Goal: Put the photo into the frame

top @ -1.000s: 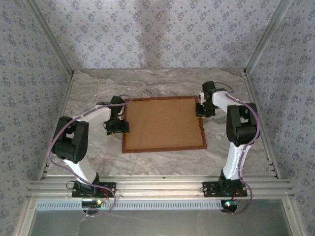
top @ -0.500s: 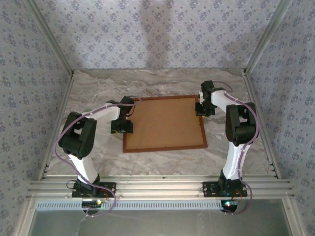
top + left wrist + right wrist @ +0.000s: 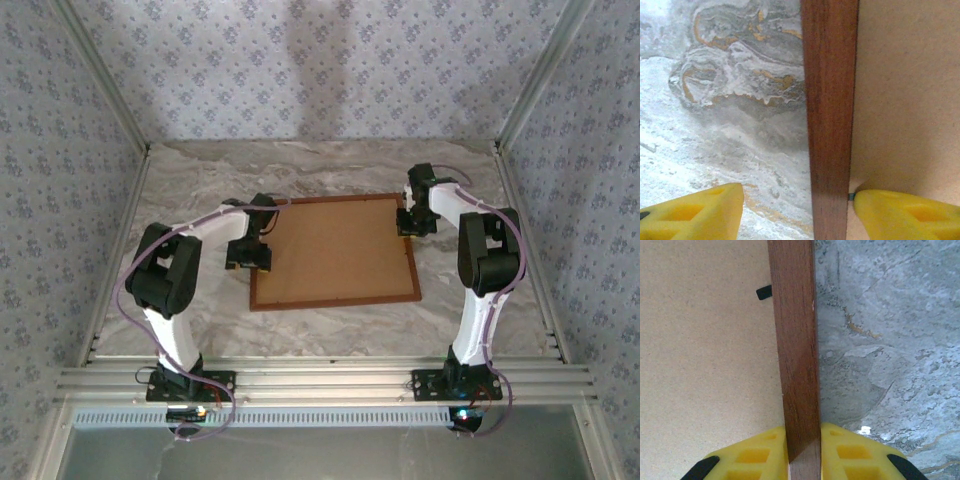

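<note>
On the marbled tabletop, the reddish-brown wooden frame lies back-up, brown backing board seated, right gripper clamped on its right rail, left gripper spread astride the left: loading looks nearly finished.

The frame lies mid-table, the backing board inside it. The left gripper straddles its left rail, the right gripper its right.
</note>
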You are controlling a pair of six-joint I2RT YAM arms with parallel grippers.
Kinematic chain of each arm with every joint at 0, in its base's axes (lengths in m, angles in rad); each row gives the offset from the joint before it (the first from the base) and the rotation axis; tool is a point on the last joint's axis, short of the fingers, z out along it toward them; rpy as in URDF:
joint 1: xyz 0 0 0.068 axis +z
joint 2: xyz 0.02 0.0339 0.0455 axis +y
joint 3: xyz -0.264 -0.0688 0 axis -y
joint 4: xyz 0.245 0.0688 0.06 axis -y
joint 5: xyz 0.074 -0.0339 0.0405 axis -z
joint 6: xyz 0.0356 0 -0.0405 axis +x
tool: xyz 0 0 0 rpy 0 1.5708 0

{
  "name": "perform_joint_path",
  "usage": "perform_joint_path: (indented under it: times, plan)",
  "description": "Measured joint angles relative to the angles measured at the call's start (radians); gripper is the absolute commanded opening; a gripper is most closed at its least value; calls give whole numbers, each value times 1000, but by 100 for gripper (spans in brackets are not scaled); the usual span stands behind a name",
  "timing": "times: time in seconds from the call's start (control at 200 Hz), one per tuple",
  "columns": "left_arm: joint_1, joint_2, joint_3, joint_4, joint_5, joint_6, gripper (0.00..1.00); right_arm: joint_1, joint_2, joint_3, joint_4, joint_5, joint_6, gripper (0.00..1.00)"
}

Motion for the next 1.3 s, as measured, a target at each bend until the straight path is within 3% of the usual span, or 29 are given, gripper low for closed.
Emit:
perform_joint_path:
  times: [0.135,0.22,0.425,0.44,0.805,0.935,1.109,1.299]
  plan:
    - [0,-11,9,4,11,6,73,-2,-5,24,-14,12,0,57]
    - [0,-25,6,34,32,3,78,-2,-36,25,-10,14,2,70]
    - [0,-129,-80,146,106,-24,89,-2,-178,-18,35,17,24,79]
    - [0,-138,-88,155,115,-25,95,-2,-185,-23,37,20,26,79]
    - [12,-190,-248,331,270,-96,95,-37,-216,-256,140,-19,33,82]
    - [1,-221,-285,377,290,-133,94,-44,-204,-286,173,-53,26,77]
    - [-56,-233,-299,404,298,-203,93,-46,-164,-276,222,-117,18,57]
    - [-143,-237,-299,373,263,-281,93,-55,-36,-87,138,-108,23,57]
